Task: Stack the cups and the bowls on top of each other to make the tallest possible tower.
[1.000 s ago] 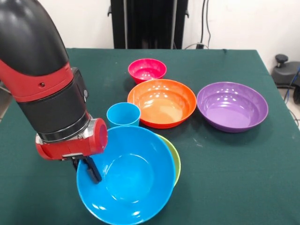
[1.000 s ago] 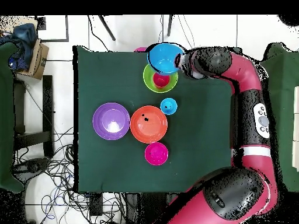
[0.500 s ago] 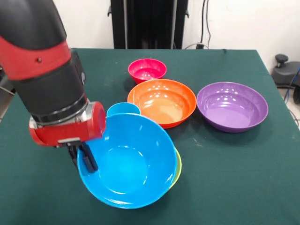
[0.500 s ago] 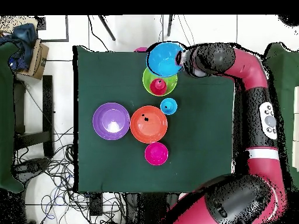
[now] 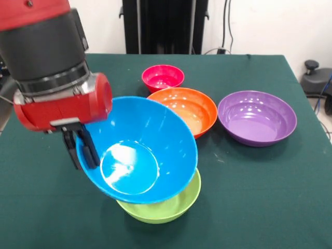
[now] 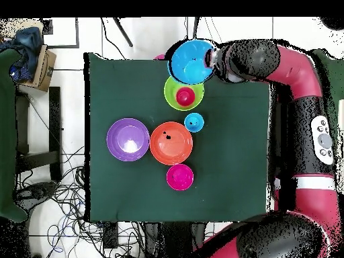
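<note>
We are counting five bowls: a blue bowl (image 5: 140, 150), a lime green bowl (image 6: 184, 93), an orange bowl (image 5: 189, 110), a purple bowl (image 5: 257, 117) and a small pink bowl (image 5: 163, 77). We are also seeing two cups, a light blue cup (image 6: 193, 122) and a red cup (image 6: 185, 97).

Large blue plastic bowl (image 5: 140, 150): glossy, smooth, bright white glare on its inner floor. Lime green plastic bowl (image 5: 166, 205): same smooth gloss, softer sheen on the outer wall. Orange plastic bowl (image 5: 189, 106), purple plastic bowl (image 5: 257, 118) and small pink-red plastic bowl (image 5: 163, 77): all glossy, speckled with light reflections inside. Small light blue plastic cup (image 6: 193, 122): smooth, shiny. Red cup (image 6: 185, 97) inside the green bowl: glossy plastic.

Dark green table cover (image 5: 259, 197): matt cloth, faintly wrinkled, no shine.

Robot arm (image 5: 49, 57): red shell glossy and smooth like hard plastic; black segment duller, satin; a thin bright metal band between them. Black gripper (image 5: 80, 150): matt finish.
</note>
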`<state>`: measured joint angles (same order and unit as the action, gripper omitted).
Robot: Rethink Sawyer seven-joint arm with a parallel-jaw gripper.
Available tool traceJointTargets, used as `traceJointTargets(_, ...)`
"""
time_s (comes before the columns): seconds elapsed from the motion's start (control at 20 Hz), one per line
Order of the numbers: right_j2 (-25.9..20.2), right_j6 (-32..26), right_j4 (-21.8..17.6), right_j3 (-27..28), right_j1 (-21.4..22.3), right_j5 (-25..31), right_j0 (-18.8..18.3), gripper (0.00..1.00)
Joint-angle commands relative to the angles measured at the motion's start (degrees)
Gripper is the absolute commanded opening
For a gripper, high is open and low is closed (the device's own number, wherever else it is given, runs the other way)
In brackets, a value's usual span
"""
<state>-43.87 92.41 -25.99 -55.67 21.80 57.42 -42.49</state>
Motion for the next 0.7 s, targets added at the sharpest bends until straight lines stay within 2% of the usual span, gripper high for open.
traceJointTargets(0.05, 0.4, -5.1, 0.1, -4.4, 3.2, -3.2, 1.4, 0.0)
traceJointTargets(0.45, 0.7, -2.4, -2.3, -9.4, 4.2, -17.1, 0.9, 0.0)
traceJointTargets(0.7, 1.4, -2.5, -2.6, -10.6, 4.1, -20.7, 1.4, 0.0)
